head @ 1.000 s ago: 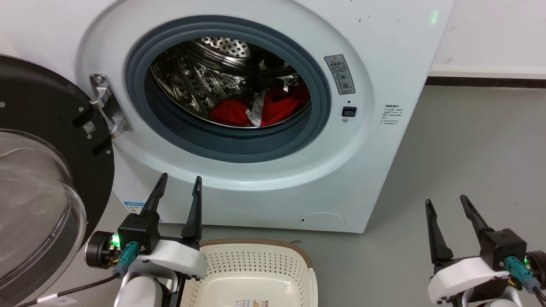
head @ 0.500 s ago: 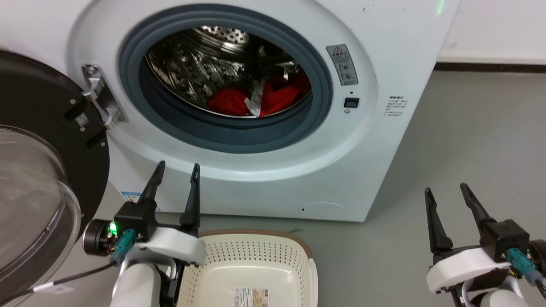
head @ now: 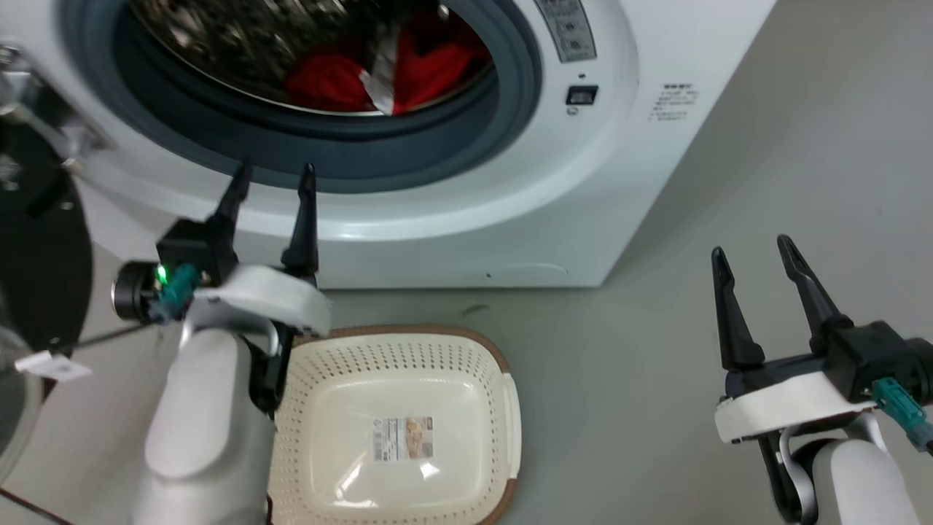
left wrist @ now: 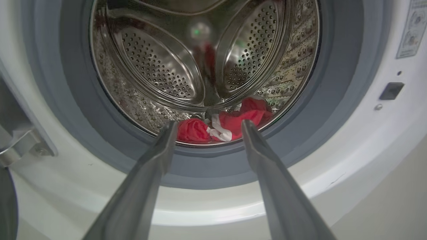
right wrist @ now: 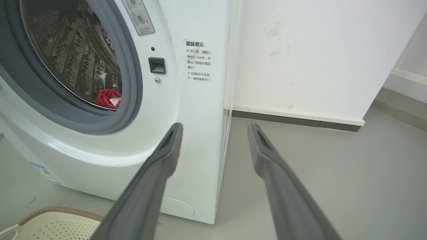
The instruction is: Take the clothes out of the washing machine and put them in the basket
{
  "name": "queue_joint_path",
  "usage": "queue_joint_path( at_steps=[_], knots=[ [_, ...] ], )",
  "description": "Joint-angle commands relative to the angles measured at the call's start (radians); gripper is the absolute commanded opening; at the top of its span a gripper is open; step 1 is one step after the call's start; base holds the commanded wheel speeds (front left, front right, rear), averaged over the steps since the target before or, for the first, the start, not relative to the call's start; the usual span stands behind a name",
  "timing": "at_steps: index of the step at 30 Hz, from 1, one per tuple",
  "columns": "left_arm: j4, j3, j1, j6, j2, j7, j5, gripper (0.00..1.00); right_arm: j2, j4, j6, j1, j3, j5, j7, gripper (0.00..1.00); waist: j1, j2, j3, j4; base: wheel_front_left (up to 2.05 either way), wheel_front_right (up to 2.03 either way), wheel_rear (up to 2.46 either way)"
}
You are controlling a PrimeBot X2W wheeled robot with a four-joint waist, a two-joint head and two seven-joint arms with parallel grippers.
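Note:
The white washing machine (head: pixel 583 189) stands with its door swung open. Red clothes (head: pixel 328 76) with a white strip lie at the bottom of the steel drum, and the same clothes (left wrist: pixel 233 121) appear in the left wrist view. My left gripper (head: pixel 275 172) is open and empty, its tips level with the grey porthole rim, outside the drum. Open and empty too, my right gripper (head: pixel 751 248) hangs over the floor to the right of the machine. The cream basket (head: pixel 342 364) with a brown rim sits empty on the floor in front of the washer, beside my left forearm.
The black-framed glass door (head: pixel 44 292) hangs open at the far left. Grey floor (head: pixel 619 379) stretches between basket and right gripper. A white wall (right wrist: pixel 317 56) with a dark skirting runs behind the machine on the right.
The head camera has tilted down and drawn closer, so the washer sits higher in the picture. My left gripper has moved towards the porthole rim. Both grippers stay open.

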Motion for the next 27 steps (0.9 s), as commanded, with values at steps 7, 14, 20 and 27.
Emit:
queue_joint_path(
  at_steps=[7, 14, 20, 27],
  knots=[
    [0.170, -0.013, -0.203, -0.006, 0.069, -0.003, -0.039, 1.00, 0.002, 0.016, -0.001, -0.058, 0.036, 0.029, -0.029, 1.00, -0.0001, 0.0000, 0.132, -0.111, 0.00, 0.00, 0.00],
    [0.332, -0.068, -0.398, -0.006, 0.145, 0.042, -0.091, 1.00, 0.003, 0.046, -0.001, -0.083, 0.077, 0.072, -0.051, 1.00, -0.0001, 0.0000, 0.198, -0.189, 0.00, 0.00, 0.00],
    [0.442, -0.109, -0.547, -0.007, 0.213, 0.141, -0.158, 1.00, 0.003, 0.065, -0.001, -0.098, 0.111, 0.117, -0.066, 1.00, -0.0001, 0.0000, 0.253, -0.252, 0.00, 0.00, 0.00],
    [0.525, -0.156, -0.707, -0.007, 0.278, 0.309, -0.232, 1.00, 0.003, 0.071, -0.001, -0.124, 0.150, 0.164, -0.071, 1.00, -0.0001, 0.0000, 0.324, -0.315, 0.00, 0.00, 0.00]
  ],
)
